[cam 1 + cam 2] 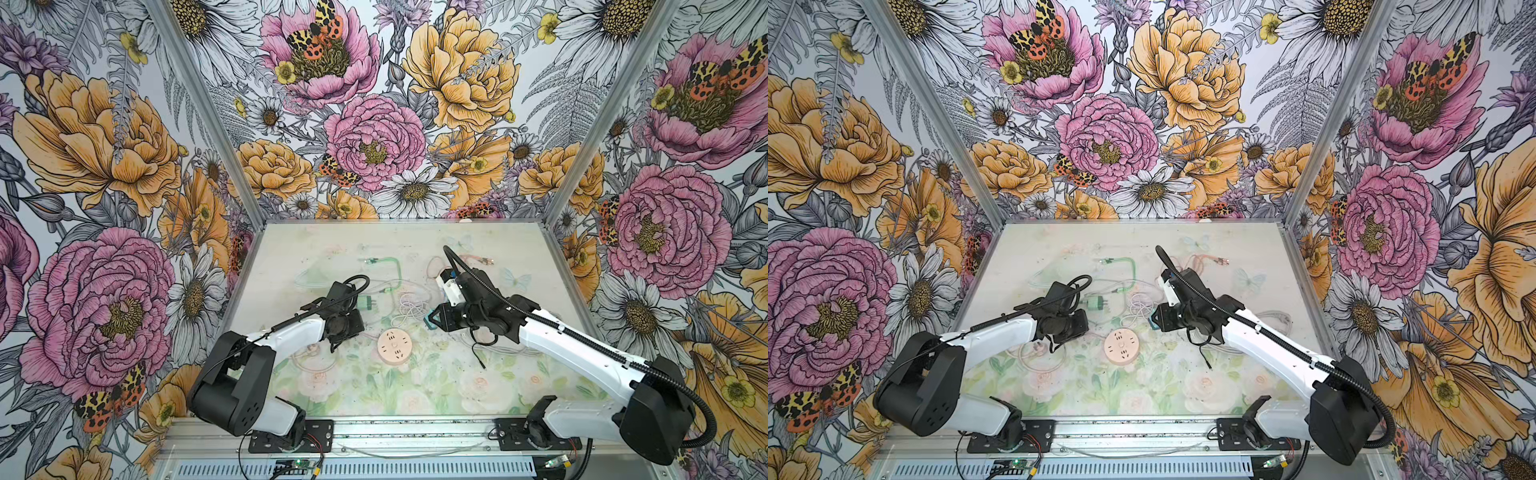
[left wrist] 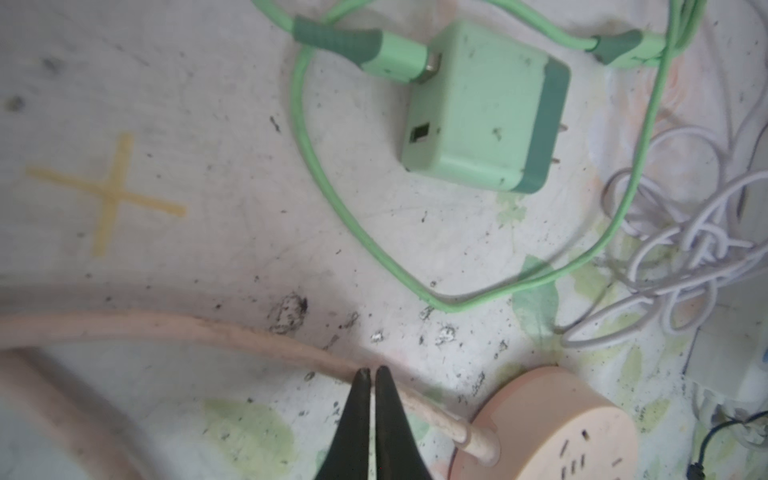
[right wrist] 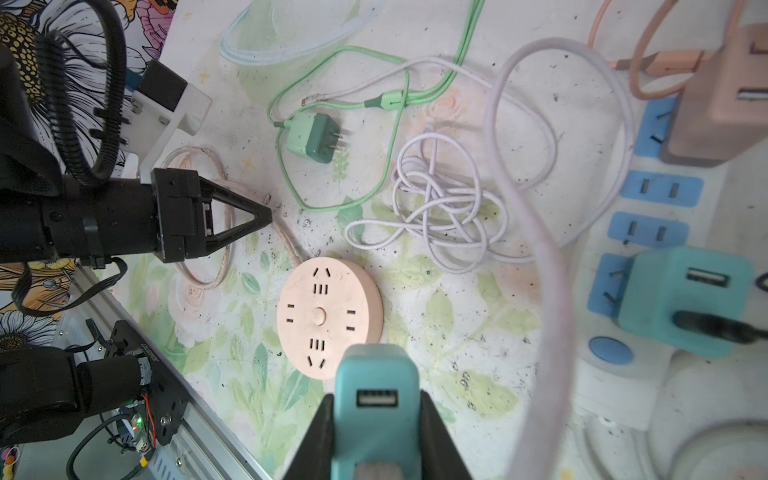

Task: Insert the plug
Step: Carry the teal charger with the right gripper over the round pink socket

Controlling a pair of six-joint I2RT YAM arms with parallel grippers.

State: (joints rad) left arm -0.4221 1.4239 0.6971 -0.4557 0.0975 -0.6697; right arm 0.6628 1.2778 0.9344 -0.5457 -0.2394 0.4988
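Note:
My right gripper (image 3: pixel 376 401) is shut on a teal plug (image 3: pixel 376 374), a square charger block with its USB port facing the camera. The plug shows in both top views (image 1: pixel 428 321) (image 1: pixel 1152 321), just above and to the right of the round peach socket (image 1: pixel 394 346) (image 1: pixel 1121 346) (image 3: pixel 328 318), which lies flat with its slots up. The plug's prongs are hidden. My left gripper (image 2: pixel 372 372) (image 3: pixel 268 216) is shut on nothing, its tips at the socket's peach cable (image 2: pixel 249 332), left of the socket (image 2: pixel 573 432).
A green charger (image 1: pixel 365 302) (image 2: pixel 486 112) with its green cord lies behind the socket, beside a tangle of white cable (image 3: pixel 440 208). A white power strip (image 3: pixel 648 232) with blue outlets carries a teal charger (image 3: pixel 681 299) and a pink one (image 3: pixel 723 104).

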